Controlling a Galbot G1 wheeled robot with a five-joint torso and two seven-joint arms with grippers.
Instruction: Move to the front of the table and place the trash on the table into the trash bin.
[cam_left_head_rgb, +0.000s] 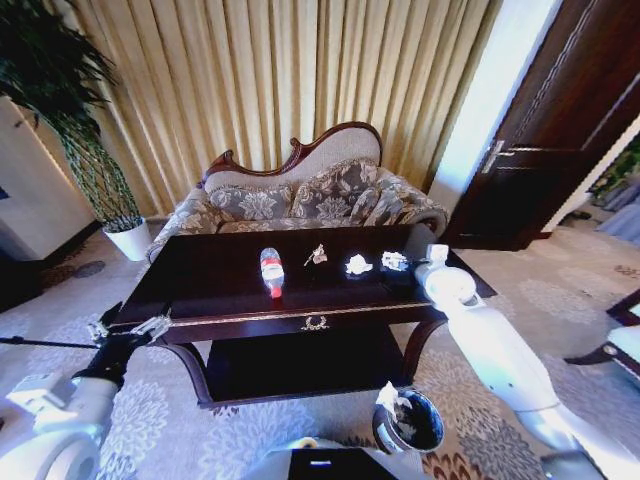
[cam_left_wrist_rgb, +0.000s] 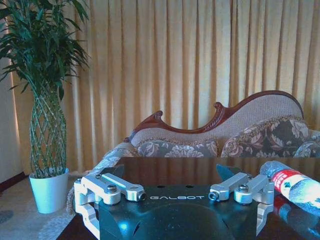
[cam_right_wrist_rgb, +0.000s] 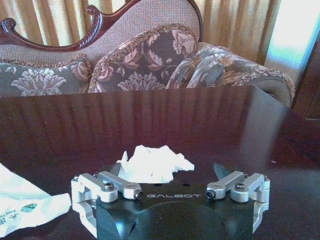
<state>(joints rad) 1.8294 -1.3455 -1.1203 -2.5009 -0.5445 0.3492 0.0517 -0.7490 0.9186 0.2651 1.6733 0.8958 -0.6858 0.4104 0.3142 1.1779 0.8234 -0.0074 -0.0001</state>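
On the dark glossy table (cam_left_head_rgb: 200, 290) lie a clear bottle (cam_left_head_rgb: 271, 270) with a red label, a small greyish wrapper (cam_left_head_rgb: 317, 255) and two white paper wads (cam_left_head_rgb: 358, 264) (cam_left_head_rgb: 395, 261). My right gripper (cam_left_head_rgb: 432, 258) is over the table's right end, beside the rightmost wad. In the right wrist view it is open (cam_right_wrist_rgb: 171, 169), and a white wad (cam_right_wrist_rgb: 152, 162) rests on the tabletop between its spread fingers. My left gripper (cam_left_head_rgb: 135, 328) hangs open at the table's front left corner, well above the tabletop (cam_left_wrist_rgb: 172, 175), with the bottle (cam_left_wrist_rgb: 295, 185) off to one side. The dark round trash bin (cam_left_head_rgb: 410, 422) stands on the carpet at the front right with white paper inside.
A floral sofa (cam_left_head_rgb: 300, 195) stands right behind the table, with curtains beyond it. A potted plant in a white pot (cam_left_head_rgb: 128, 238) stands at the back left and a dark door (cam_left_head_rgb: 560, 130) at the right. A flat white paper with green print (cam_right_wrist_rgb: 25, 205) lies beside the right gripper.
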